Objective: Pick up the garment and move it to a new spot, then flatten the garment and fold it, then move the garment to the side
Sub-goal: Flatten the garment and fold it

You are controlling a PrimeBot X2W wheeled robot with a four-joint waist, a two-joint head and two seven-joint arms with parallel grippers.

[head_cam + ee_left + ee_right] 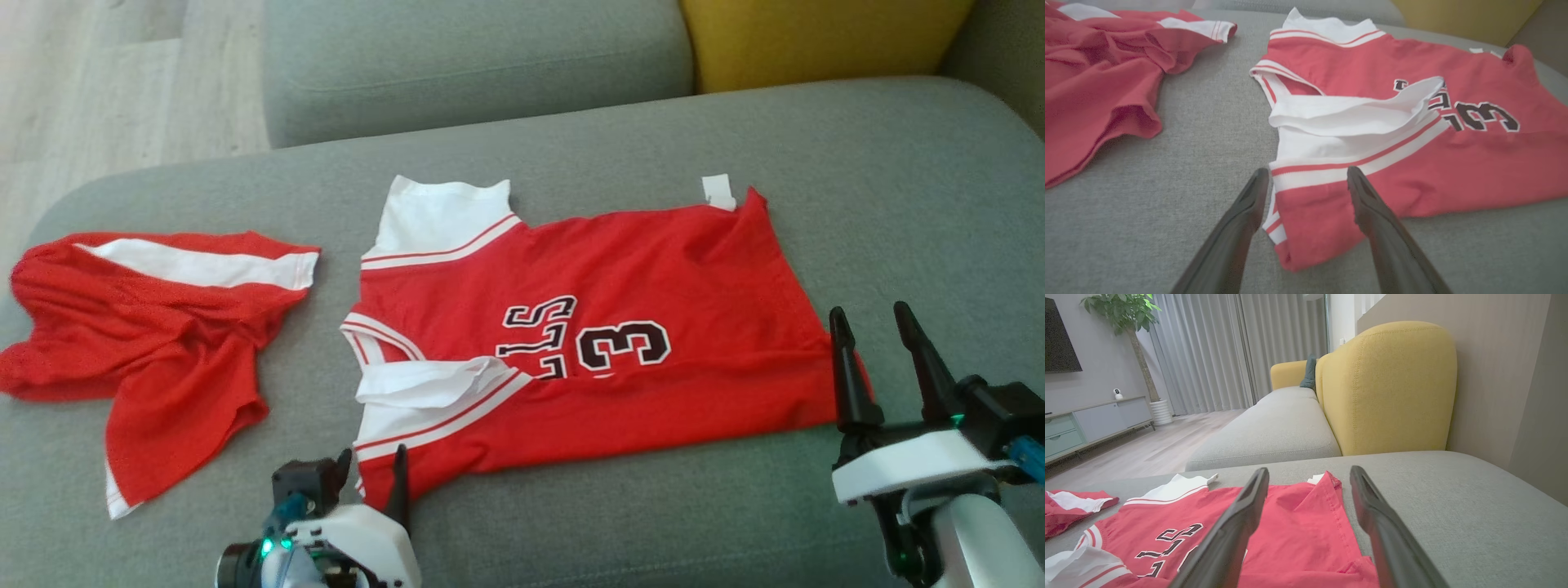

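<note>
The left gripper [371, 478] sits low at the near edge of the sofa seat [620, 523], its two dark fingers spread apart. In the left wrist view the near shoulder corner of the jersey [653, 286] lies in the gap between them, with its white and red trim just past the fingertips. Whether the fingers touch the cloth cannot be told.

The right gripper [869, 314] is also spread wide and holds nothing. It stands at the near hem corner of the jersey, and in the head view one finger overlaps the red edge.

The jersey is red with white shoulder panels and black numbers outlined in white. It lies mostly flat across the middle of the grey seat, neck end to the robot's left and hem to the right. A white flap [433, 384] is turned over near the armhole, and a small white tag [718, 192] sticks out at the far hem corner.

Red shorts [147, 327] with a white band lie crumpled to the left, apart from the jersey. A yellow backrest [816, 41] stands behind the seat.
</note>
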